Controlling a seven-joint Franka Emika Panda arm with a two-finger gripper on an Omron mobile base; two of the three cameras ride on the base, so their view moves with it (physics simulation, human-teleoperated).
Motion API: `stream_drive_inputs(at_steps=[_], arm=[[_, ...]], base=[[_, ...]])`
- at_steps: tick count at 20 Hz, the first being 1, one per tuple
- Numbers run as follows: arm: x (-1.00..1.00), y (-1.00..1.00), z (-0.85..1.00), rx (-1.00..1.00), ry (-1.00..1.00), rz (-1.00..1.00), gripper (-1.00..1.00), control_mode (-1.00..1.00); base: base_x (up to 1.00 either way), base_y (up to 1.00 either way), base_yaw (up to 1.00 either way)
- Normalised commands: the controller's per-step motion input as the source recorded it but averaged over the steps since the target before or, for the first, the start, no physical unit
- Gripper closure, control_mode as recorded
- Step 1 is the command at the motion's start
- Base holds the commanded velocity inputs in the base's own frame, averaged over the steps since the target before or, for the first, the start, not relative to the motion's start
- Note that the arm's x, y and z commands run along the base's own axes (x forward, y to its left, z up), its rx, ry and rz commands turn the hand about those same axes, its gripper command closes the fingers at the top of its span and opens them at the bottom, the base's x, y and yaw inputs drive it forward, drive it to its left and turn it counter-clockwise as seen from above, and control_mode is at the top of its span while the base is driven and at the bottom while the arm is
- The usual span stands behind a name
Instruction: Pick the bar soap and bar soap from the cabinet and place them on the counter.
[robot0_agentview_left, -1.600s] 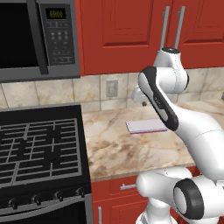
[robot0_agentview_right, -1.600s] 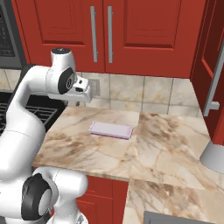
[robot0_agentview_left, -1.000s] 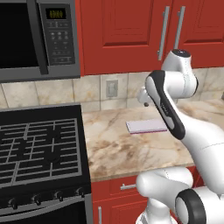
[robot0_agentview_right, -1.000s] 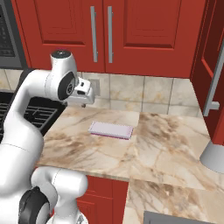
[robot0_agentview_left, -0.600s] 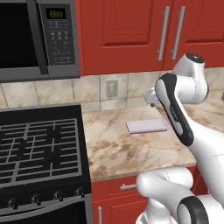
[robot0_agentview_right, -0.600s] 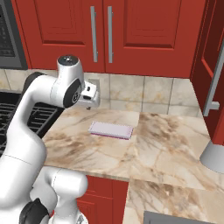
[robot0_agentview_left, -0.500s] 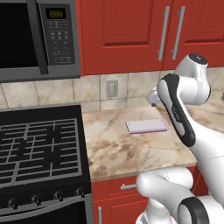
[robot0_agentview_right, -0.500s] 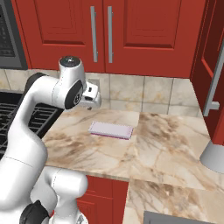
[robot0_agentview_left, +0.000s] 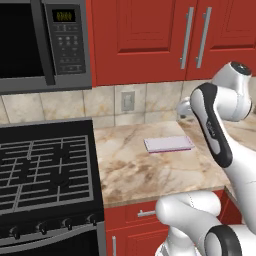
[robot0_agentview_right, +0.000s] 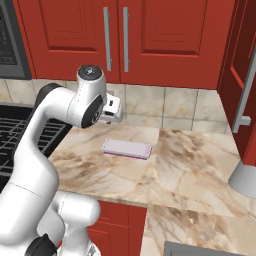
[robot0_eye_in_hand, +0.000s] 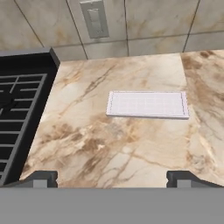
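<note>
Overhead, in the left base view, the red cabinet (robot0_agentview_left: 150, 40) has both doors closed, so no bar soap is visible. In the right base view, a lavender pad (robot0_agentview_right: 127, 148) lies on the marbled counter (robot0_agentview_right: 190, 165). In the hand view, the gripper (robot0_eye_in_hand: 112, 177) hovers above the counter, fingertips (robot0_eye_in_hand: 41, 176) spread wide and empty.

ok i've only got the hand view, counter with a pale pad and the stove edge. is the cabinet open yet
Observer: No, both doors of the cabinet above the counter are shut, so its inside is hidden.
Operator: where are the handles
Observer: Two vertical silver handles sit side by side where the doors meet, roughly above the pad.
Operator: anything over the stove
Observer: A microwave hangs above the stove, to the left of the cabinet.
</note>
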Motion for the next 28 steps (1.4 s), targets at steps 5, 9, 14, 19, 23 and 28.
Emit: stream_drive_inputs(at_steps=[5,9,14,19,23,28], arm=[[0.00,-0.29,0.17,0.02,-0.09,0.00,-1.00,-1.00],[0.00,-0.30,0.18,0.05,-0.09,0.00,-1.00,-1.00],[0.00,-0.26,0.18,0.07,-0.09,0.00,-1.00,-1.00],[0.00,-0.13,0.23,0.04,-0.15,0.00,-1.00,-1.00],[-0.01,-0.12,0.30,0.01,-0.19,0.00,-1.00,-1.00],[-0.09,-0.05,0.30,0.00,-0.21,0.00,-1.00,-1.00]], base=[[0.00,0.00,0.00],[0.00,0.00,0.00],[0.00,0.00,0.00],[0.00,0.00,0.00],[0.00,0.00,0.00],[0.00,0.00,0.00]])
